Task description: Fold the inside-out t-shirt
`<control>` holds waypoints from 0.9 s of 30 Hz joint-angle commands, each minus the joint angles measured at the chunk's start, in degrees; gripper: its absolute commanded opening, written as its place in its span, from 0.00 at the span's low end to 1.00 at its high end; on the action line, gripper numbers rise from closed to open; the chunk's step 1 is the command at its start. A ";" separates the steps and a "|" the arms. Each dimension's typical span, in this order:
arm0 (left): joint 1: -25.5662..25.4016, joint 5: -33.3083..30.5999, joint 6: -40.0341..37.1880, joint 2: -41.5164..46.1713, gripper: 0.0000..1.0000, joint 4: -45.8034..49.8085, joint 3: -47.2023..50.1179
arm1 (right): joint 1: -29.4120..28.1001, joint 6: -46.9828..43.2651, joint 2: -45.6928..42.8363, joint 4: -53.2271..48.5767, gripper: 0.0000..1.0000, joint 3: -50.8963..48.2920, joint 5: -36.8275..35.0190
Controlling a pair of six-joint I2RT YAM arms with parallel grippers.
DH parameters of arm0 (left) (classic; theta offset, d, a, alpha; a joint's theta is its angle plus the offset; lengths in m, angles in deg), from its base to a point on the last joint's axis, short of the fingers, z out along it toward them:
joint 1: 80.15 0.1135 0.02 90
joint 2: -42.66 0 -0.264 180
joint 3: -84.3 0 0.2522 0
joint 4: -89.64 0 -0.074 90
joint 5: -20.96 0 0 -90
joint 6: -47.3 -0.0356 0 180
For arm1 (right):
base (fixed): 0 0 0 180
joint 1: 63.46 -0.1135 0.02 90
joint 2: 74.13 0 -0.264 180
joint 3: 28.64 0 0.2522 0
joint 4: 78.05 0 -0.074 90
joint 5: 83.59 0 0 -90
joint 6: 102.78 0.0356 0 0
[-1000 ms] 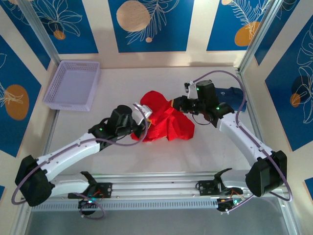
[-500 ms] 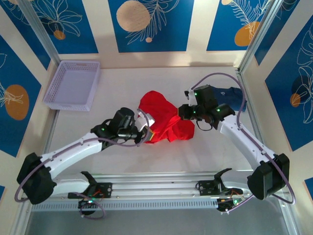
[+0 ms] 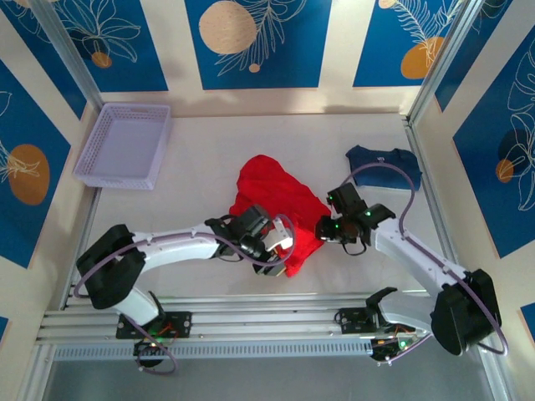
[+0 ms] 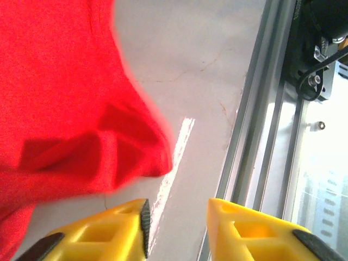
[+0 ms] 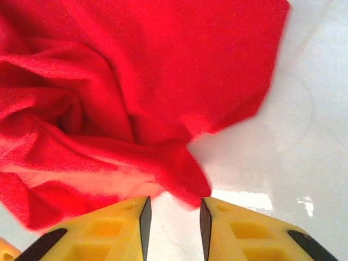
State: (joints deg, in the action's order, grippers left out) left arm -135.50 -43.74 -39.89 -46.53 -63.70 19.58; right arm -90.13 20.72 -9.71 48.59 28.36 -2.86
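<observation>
Two hands close on the crumpled red t-shirt [image 3: 272, 188] mid-worktop [image 3: 192, 159] in the top view, left hand [image 3: 282, 242] at its near edge, right hand [image 3: 320, 229] at its right edge. Left wrist: hand open and empty, t-shirt [image 4: 60, 87] just beside it. Right wrist: fingers parted, a t-shirt [image 5: 136, 70] corner reaching their tips
</observation>
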 commanded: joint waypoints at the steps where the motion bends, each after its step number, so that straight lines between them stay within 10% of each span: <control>1: -0.15 1.36 -1.55 1.03 0.45 -0.02 -1.95 | -0.65 3.86 -5.06 0.85 0.37 -1.84 -3.39; 17: 18.29 -16.94 16.53 15.21 0.67 0.96 4.64 | -4.61 -5.02 16.82 11.47 0.47 7.85 2.92; 27: 18.35 -18.71 16.96 16.07 0.68 1.34 5.97 | -9.12 -2.50 4.88 2.86 0.59 0.81 -2.15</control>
State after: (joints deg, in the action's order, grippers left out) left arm -117.08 -60.79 -24.09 -31.05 -63.26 25.20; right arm -98.51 17.22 -0.90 55.00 31.16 -3.52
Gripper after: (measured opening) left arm 0.678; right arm 0.575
